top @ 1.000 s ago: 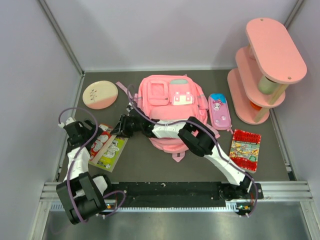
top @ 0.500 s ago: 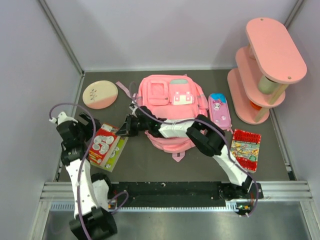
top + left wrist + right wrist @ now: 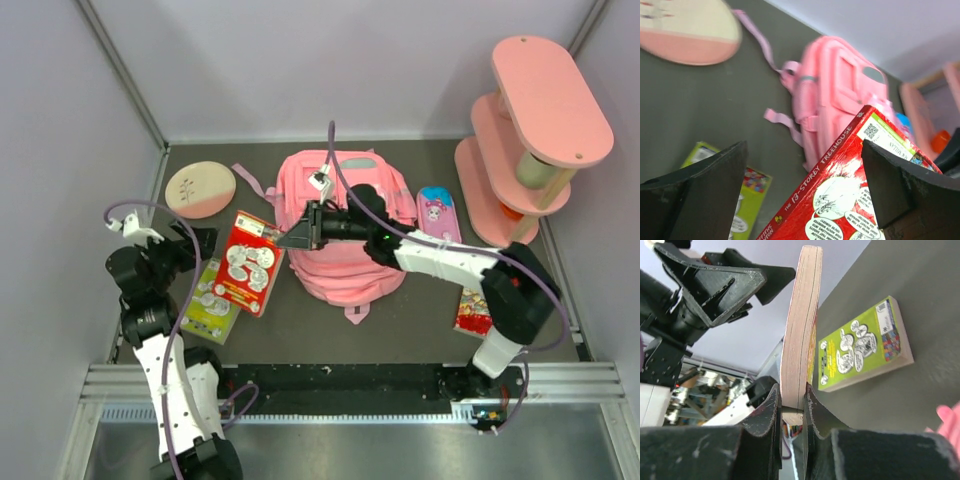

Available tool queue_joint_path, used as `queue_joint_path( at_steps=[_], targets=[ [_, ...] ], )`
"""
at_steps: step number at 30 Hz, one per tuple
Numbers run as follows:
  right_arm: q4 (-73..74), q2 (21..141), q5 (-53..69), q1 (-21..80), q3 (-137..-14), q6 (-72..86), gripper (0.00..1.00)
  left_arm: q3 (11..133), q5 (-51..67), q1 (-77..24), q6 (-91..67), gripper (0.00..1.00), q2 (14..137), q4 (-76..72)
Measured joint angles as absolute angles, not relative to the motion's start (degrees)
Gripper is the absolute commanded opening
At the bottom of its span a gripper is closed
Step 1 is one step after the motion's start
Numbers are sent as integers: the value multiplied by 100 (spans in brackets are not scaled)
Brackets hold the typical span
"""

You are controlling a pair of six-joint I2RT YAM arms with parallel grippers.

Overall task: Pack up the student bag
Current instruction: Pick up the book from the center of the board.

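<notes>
The student bag (image 3: 345, 225) is a pink backpack lying flat at mid table; it also shows in the left wrist view (image 3: 840, 90). My right gripper (image 3: 297, 238) is shut on the edge of a red paperback (image 3: 250, 265) and holds it tilted above the table, left of the bag. In the right wrist view the gripper (image 3: 792, 396) clamps the book (image 3: 801, 330) edge-on. My left gripper (image 3: 198, 241) is open just left of the book, not touching it. In the left wrist view the gripper (image 3: 802, 187) has its jaws wide apart, with the red book (image 3: 850, 200) in front of them.
A green paperback (image 3: 212, 306) lies flat under the raised book, also in the right wrist view (image 3: 865, 347). A round pink and cream plate (image 3: 200, 188) sits back left. A pink pencil case (image 3: 438, 220), another red book (image 3: 478, 305) and a pink tiered shelf (image 3: 530, 140) stand to the right.
My right gripper has lifted the red book off the green one and pulled it right toward the bag. My left arm has risen and turned toward the book.
</notes>
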State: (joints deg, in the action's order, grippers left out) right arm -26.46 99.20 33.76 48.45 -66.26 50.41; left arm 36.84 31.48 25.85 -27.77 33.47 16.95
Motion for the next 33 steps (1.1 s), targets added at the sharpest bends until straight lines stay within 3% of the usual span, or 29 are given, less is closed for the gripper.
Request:
queue_joint_path(
  at_steps=[7, 13, 22, 33],
  targets=[
    [-1334, 8237, 3089, 4595, -5758, 3889, 0, 3094, 5074, 2578, -3750, 99, 3299, -75],
    [-775, 7039, 3162, 3837, -4724, 3487, 0, 2707, 6058, 2191, -4348, 99, 3393, -1450],
    [454, 5389, 3315, 2976, -4082, 2867, 0, 2720, 5002, -215, -3498, 99, 3592, -816],
    [834, 4858, 4567, 2783, -4075, 2609, 0, 1970, 5050, -1660, -4209, 99, 4801, -3225]
  ],
)
